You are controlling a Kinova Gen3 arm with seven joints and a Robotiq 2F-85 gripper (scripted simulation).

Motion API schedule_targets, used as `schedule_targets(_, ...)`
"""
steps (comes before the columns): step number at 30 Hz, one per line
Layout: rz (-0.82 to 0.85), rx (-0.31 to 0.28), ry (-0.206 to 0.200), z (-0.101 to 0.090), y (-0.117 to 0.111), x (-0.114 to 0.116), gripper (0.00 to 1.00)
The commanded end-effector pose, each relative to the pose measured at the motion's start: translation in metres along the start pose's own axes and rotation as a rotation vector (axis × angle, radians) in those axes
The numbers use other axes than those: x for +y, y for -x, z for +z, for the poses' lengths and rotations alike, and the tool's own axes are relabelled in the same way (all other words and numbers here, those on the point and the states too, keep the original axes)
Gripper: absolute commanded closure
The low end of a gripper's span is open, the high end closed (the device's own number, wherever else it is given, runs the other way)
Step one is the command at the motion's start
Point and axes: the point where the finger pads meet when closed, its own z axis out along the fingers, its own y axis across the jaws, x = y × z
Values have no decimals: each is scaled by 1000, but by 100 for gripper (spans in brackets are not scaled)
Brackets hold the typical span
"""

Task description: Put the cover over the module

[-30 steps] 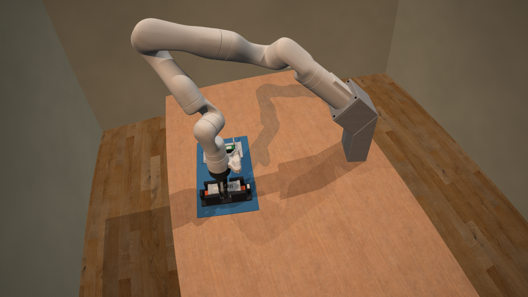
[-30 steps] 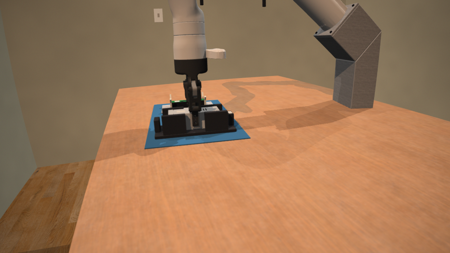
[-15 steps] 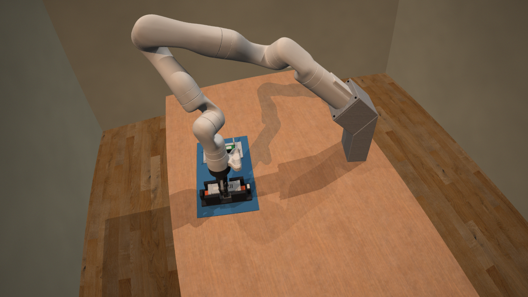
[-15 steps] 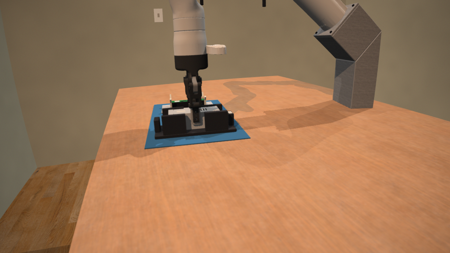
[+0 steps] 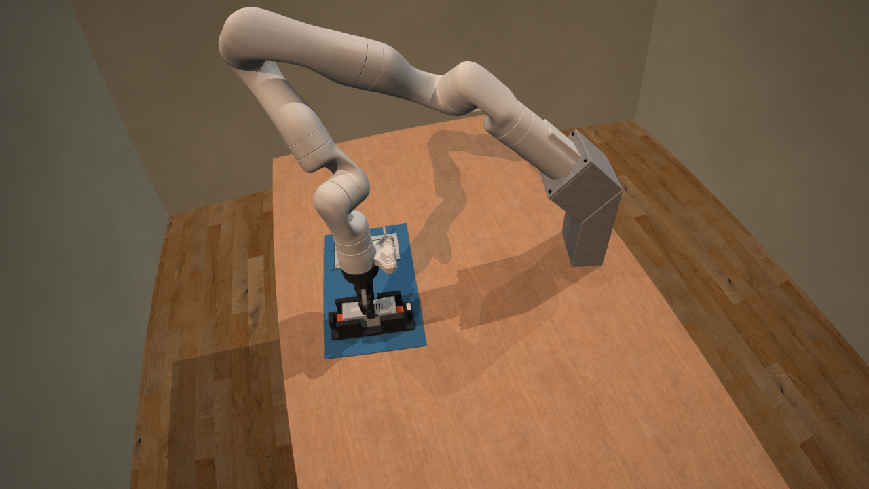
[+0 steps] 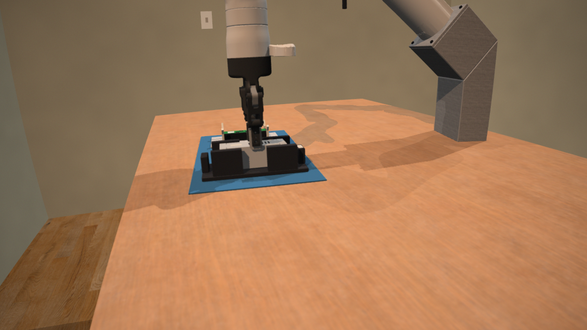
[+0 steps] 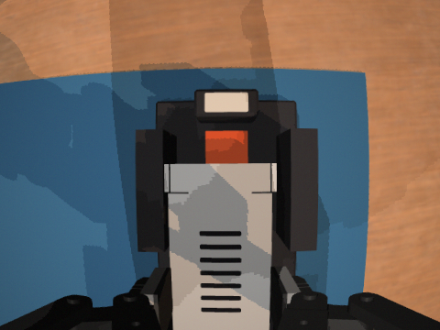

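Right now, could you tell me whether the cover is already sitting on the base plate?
No, the cover sits between the black holder's walls, not gripped by the gripper.

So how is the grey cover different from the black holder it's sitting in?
The cover is light grey with slots on top; the holder is black and blocky. The cover is narrower, flanked by the holder's walls. The gripper is shut on neither the cover nor the holder. Both are above the blue mat.

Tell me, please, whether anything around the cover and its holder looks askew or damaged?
Nothing stands out. The grey cover sits square between the black holder blocks, its walls straight where visible, with the gripper not closed on its sides.
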Motion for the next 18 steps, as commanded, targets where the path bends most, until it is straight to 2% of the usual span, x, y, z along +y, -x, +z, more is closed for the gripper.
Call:
schedule_targets(1, 2, -4, 6, -11, 1, 1, 100)
schedule_targets(6, 2, -4, 6, -26, 1, 1, 100)
schedule_targets(18, 1, -2, 3, -25, 0, 0, 99)
